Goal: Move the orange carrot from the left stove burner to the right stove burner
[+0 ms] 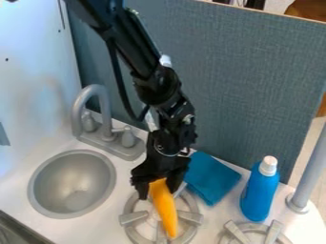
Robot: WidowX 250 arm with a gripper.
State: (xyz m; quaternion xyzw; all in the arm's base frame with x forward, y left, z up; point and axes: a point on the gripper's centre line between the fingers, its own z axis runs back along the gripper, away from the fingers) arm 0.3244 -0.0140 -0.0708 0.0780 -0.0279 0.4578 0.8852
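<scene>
The gripper point(157, 186) hangs at the end of the black arm point(160, 86), which enters from the top edge and slants down over the counter point(223, 212). The gripper is closed on the upper end of a long orange piece point(166, 209), pinched between its two fingers. The piece is tilted, its narrower end pointing down over the near part of a grey burner point(133, 218); whether that end bears on the burner cannot be determined. A folded blue cloth point(213, 178) lies on the counter just beside the gripper, behind and to the right of the burner. Further right, a blue bottle point(259, 196) stands upright, fitted with a white cap point(269, 165). A second burner point(275, 233) is noted in front of the bottle, partly cut off by the bottom edge. A grey pole point(311, 167) rises from the counter at the right. To the left of the gripper, a round metal sink point(39, 190) is set into the counter, with a grey faucet point(96, 91) and two handles point(128, 138) mounted behind it. A blue-grey panel point(255, 86) stands upright along the rear; a white wall point(32, 71) borders the left side.
</scene>
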